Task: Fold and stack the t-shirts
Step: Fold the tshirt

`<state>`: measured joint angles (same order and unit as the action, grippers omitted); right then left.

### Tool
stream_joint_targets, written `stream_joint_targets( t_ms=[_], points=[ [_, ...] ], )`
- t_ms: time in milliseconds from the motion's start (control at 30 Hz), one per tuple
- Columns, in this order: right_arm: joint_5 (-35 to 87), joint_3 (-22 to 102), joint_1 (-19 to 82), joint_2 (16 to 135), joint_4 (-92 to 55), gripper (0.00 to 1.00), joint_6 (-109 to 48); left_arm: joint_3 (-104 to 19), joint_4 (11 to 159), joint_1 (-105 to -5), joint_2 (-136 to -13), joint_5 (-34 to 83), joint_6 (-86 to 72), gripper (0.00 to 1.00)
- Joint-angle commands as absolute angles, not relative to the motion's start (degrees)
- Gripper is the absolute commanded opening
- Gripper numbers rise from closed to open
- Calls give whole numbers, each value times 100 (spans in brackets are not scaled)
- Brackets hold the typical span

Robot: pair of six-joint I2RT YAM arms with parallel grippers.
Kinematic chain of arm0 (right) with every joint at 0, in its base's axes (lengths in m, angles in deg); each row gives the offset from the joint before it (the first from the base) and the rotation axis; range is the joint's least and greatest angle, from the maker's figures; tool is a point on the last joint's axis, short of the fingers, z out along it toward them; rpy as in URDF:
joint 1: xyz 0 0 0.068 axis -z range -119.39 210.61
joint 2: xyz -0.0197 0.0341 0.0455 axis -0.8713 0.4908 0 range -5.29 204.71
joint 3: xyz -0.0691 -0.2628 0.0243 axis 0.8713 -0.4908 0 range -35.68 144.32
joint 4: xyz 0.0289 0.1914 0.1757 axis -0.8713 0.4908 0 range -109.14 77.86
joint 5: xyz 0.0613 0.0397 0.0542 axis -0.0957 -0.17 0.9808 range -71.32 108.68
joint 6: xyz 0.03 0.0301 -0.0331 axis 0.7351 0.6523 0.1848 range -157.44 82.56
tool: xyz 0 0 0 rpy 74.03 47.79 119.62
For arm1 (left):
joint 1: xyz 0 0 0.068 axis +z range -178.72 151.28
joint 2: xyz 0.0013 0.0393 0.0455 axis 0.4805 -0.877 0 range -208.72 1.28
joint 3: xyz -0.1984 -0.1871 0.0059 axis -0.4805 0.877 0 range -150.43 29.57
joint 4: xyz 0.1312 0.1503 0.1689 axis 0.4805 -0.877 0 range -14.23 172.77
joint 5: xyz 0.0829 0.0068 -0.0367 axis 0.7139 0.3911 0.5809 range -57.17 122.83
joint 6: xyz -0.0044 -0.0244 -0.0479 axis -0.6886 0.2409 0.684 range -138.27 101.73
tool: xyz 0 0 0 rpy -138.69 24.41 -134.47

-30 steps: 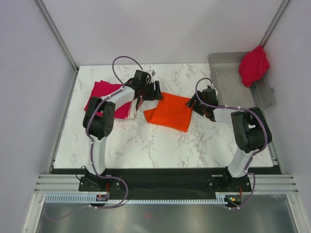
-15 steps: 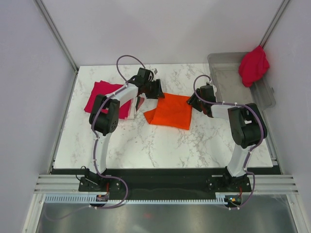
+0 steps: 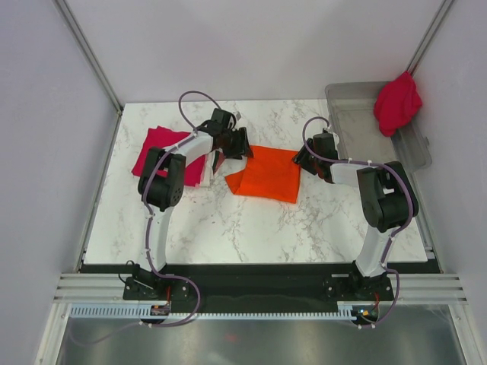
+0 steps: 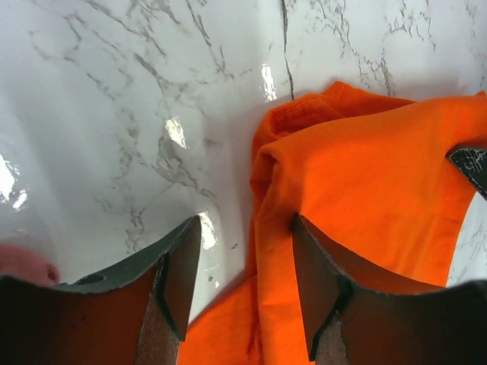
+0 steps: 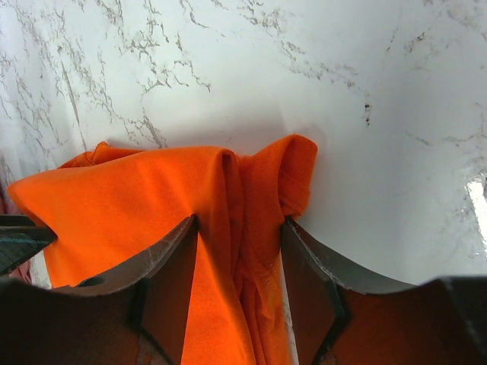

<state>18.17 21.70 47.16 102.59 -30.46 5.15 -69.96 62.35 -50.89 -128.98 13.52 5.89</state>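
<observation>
Black left gripper (image 4: 247, 283): jaws spread wide and holding nothing. The left edge of the bright orange folded cloth t-shirt (image 4: 365, 175) runs up between its fingers, one finger over bare marble and the other over orange cloth.
Black right gripper (image 5: 240, 289): jaws also parted, low at the orange t-shirt's far right corner. A bunched fold of that corner lies in the gap, and no pinch on it is visible.
Orange t-shirt: folded to a rough square and lying flat on the white grey-veined marble table (image 3: 228, 220), with one gripper at each of its far corners.
Crimson-magenta t-shirt stack (image 3: 160, 148): lies flat to the left of the orange t-shirt. The left arm crosses over its near edge, so whether it touches the orange t-shirt cannot be told.
Pale pink t-shirt (image 3: 205, 172): a thin strip shows under the stack, on the side nearest the orange t-shirt.
Clear grey plastic bin (image 3: 342, 88): to the right of the orange t-shirt and beyond the right gripper, apart from the cloth.
Crumpled crimson t-shirt (image 3: 397, 103): draped over the bin's far right rim, well apart from the orange t-shirt.
</observation>
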Motion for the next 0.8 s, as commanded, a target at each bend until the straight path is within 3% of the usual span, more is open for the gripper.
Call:
stream_joint_targets(
  t_ms=[0, 533, 733, 767],
  points=[
    [1701, 2303, 4716, 10343, -2890, 56, 395, -6896, 6309, -4937, -12669, 1200, 704, 60],
    [1842, 2364, 4725, 10422, -2855, 55, 343, -6993, 6625, -4990, -12941, 400, 660, 54],
    [1859, 2399, 4716, 10440, -2829, 52, 334, -7072, 6476, -4990, -13003, 391, 651, 41],
    [1851, 2399, 4725, 10440, -2828, 48, 334, -7089, 6458, -4998, -13003, 374, 642, 35]
  ],
)
